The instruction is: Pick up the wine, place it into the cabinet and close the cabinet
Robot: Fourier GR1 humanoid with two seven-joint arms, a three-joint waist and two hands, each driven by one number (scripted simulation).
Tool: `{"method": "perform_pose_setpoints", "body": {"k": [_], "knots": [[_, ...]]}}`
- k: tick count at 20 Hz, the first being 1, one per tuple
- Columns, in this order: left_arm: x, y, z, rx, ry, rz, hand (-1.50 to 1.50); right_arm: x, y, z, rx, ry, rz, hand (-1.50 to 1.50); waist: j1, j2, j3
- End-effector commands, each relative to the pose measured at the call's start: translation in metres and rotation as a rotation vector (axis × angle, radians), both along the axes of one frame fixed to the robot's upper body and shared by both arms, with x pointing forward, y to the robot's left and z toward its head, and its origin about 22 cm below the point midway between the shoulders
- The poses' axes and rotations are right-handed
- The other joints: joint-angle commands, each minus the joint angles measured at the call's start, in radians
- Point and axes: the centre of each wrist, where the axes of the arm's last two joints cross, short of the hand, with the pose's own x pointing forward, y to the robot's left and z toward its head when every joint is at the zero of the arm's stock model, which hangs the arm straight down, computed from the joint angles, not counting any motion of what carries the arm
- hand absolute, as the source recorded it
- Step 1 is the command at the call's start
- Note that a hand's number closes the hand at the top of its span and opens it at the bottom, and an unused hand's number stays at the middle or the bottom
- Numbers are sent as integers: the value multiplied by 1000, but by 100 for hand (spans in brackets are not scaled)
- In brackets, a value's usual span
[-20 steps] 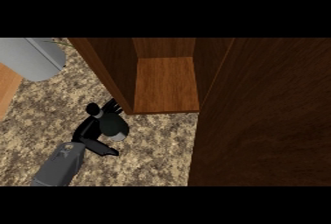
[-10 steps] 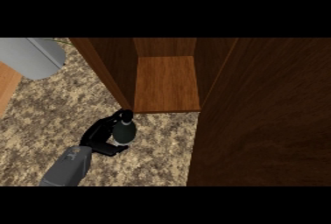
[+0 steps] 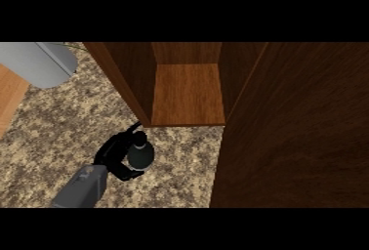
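The wine bottle [image 3: 139,154] is dark and seen from above, standing on the speckled counter just in front of the open cabinet's lower left corner. My left hand [image 3: 112,155] is still open beside it, at its left side, with the grey forearm coming in from the lower left. The wooden cabinet [image 3: 189,93] stands open, its bare shelf floor showing behind the bottle. Its door [image 3: 296,132] is swung out and fills the right side of the view. My right hand does not show.
A grey rounded object [image 3: 36,63] sits at the upper left on the counter. A light wooden surface [image 3: 10,100] borders the counter at the far left. Speckled counter [image 3: 51,136] lies left of the hand.
The left hand's fingers, spread beside the bottle a second ago, are still open, not yet closed round it. Hand and bottle have shifted slightly right and toward the lower edge.
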Motion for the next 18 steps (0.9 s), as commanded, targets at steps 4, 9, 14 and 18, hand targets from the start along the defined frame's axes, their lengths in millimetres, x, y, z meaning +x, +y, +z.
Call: {"method": "perform_pose_setpoints", "body": {"k": [4,9,14,18], "knots": [[-12,40,2,-96,-177,523,150,-5,-8,-2,16,1,-63,-150,58,-22,5],[3,16,8,-152,-256,593,150,-6,-7,-6,2,16,-24,-150,45,-21,6],[-24,20,0,-177,-243,514,150,1,-6,0,4,-4,-19,-150,43,-23,7],[-8,-21,20,-188,-287,452,150,-12,-15,4,-9,8,-17,-150,40,-25,8]]}}
